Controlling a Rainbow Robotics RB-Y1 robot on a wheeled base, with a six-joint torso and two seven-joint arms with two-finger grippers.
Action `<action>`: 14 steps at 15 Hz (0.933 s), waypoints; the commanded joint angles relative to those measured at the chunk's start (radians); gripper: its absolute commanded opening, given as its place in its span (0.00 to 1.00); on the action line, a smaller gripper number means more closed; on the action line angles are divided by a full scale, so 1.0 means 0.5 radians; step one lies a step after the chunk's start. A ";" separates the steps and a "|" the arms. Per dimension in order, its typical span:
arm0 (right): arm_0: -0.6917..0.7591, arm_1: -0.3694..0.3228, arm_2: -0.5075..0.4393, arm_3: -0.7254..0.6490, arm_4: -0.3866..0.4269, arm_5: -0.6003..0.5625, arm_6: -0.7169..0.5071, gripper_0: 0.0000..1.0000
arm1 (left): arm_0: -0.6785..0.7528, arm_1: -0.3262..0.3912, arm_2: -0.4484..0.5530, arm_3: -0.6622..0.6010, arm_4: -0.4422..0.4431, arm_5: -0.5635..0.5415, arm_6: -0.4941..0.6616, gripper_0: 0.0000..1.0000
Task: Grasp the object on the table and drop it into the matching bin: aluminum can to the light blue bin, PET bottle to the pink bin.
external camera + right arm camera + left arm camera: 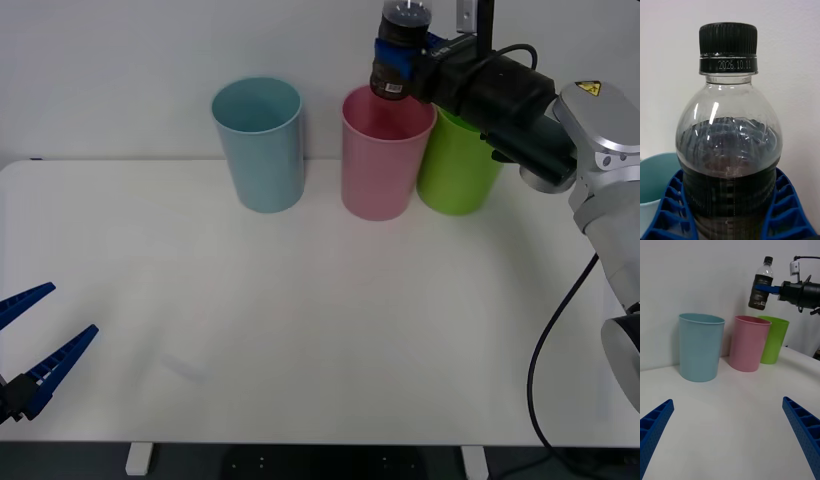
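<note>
1 bottle [404, 50], clenched in your right gripper [398, 55], hangs above the pink bin [383, 160]; your left gripper [35, 345] is released.

The front camera is looking down from above at the whole bench [300, 330]. The left wrist camera is sitting low over it, facing the pink bin [749, 343] from afar. The right wrist camera is pressing close against the PET bottle [729, 142], which all three are sharing.
</note>
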 commanded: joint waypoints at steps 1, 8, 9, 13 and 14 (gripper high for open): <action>0.000 -0.002 0.000 0.000 0.000 -0.007 0.034 1.00 | 0.000 0.000 0.000 0.000 0.000 0.000 0.000 1.00; 0.061 -0.017 -0.009 -0.043 -0.064 -0.077 0.105 1.00 | 0.000 0.000 0.000 0.000 0.000 0.000 0.000 1.00; 0.117 -0.023 -0.024 -0.107 -0.064 -0.087 0.105 1.00 | 0.000 0.000 0.000 0.000 0.000 0.000 0.000 1.00; 0.396 -0.069 -0.058 -0.460 -0.080 -0.087 0.093 1.00 | 0.000 0.000 0.000 0.000 0.000 0.000 0.000 1.00; 0.466 -0.085 -0.058 -0.540 -0.089 -0.087 0.093 1.00 | 0.000 0.000 0.000 0.000 0.000 0.000 0.000 1.00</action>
